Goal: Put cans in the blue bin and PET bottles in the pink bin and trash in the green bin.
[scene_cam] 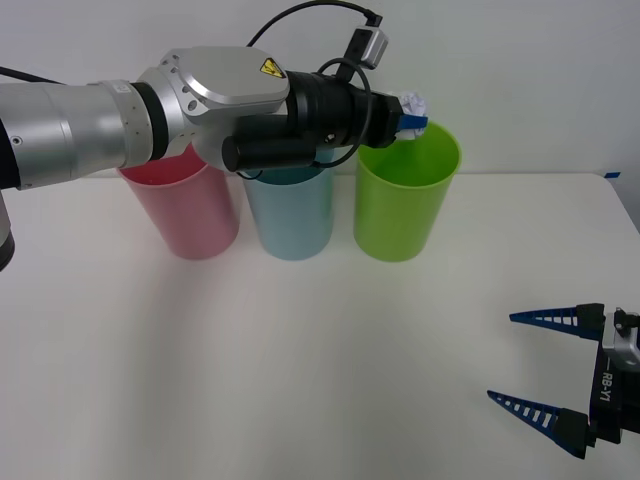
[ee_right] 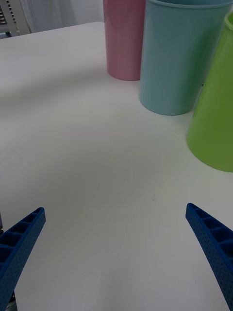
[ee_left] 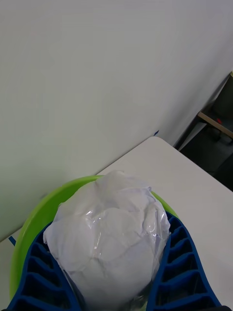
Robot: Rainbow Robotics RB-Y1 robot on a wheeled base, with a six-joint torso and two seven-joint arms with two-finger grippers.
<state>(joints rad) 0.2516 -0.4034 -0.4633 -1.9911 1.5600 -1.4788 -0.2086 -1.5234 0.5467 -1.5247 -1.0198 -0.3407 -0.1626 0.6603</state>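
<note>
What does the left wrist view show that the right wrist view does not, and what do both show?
Left wrist view alone: the left gripper shut on the crumpled trash, held over the green bin's opening. Right wrist view alone: the open right gripper above bare table, plus the pink bin and the blue bin. Both share the green bin and the white table.

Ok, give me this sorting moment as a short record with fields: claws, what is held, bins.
left claw: shut on the trash, above the green bin rim
right claw: open, well above the table, near right side
bin order from robot's left: pink bin, blue bin, green bin
trash state: crumpled, not yet released
</note>
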